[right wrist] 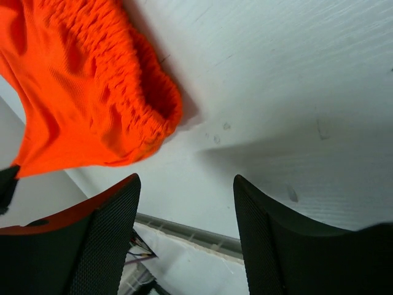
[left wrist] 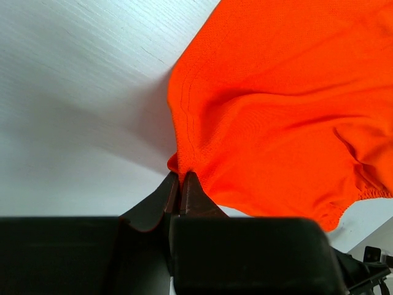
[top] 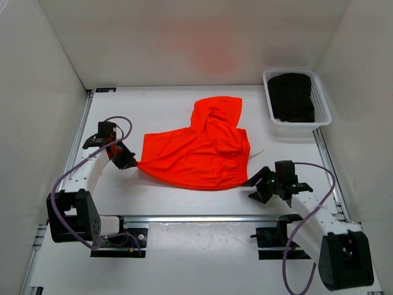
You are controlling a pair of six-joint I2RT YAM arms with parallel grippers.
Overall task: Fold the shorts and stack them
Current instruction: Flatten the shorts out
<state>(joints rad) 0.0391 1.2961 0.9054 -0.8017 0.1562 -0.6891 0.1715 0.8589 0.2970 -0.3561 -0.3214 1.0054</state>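
Bright, even light; soft shadows

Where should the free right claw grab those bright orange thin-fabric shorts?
Probably the near end of the gathered elastic waistband of the bright orange thin-fabric shorts, approached from the right: it is bunched thick, lies just ahead of the open right gripper, and sits opposite the hem corner the left gripper pinches.
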